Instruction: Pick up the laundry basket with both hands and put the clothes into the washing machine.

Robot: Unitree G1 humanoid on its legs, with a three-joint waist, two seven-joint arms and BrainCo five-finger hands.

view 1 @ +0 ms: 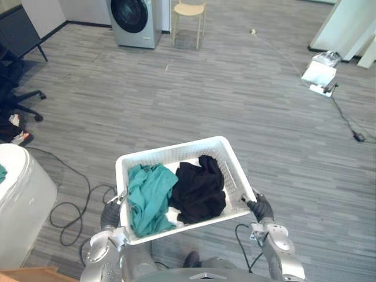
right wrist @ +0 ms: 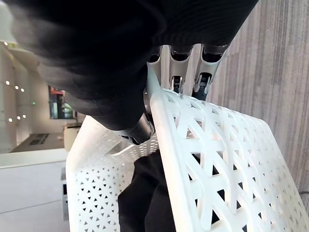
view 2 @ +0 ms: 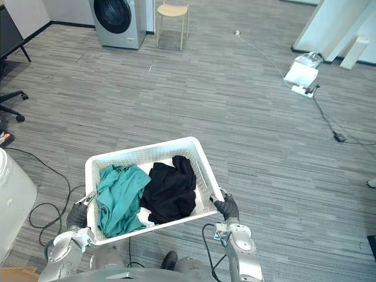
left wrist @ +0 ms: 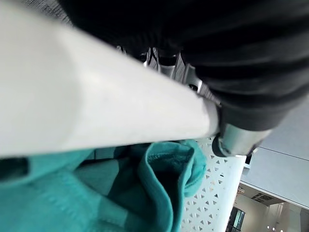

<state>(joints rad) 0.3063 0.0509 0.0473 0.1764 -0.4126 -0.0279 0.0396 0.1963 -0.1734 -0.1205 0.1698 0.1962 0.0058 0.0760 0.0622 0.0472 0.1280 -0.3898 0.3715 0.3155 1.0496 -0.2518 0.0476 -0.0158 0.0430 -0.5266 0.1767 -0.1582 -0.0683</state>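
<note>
The left hand (view 1: 110, 214) and the right hand (view 1: 260, 207) are closed on opposite side rims of the white perforated plastic laundry basket (view 1: 176, 147), so that it is held roughly level. A crumpled teal garment (view 1: 150, 197) and a black garment (view 1: 200, 188) are contained in it. The grey front-loading washing machine (view 1: 134, 20) is seen well apart, beside a pale wooden stool (view 1: 189, 12).

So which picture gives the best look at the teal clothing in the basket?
The left eye view: the teal garment lies spread in the left half of the white basket, beside the black garment. The right eye view shows much the same. The left wrist view catches just a close fold of it beside the rim.
</note>
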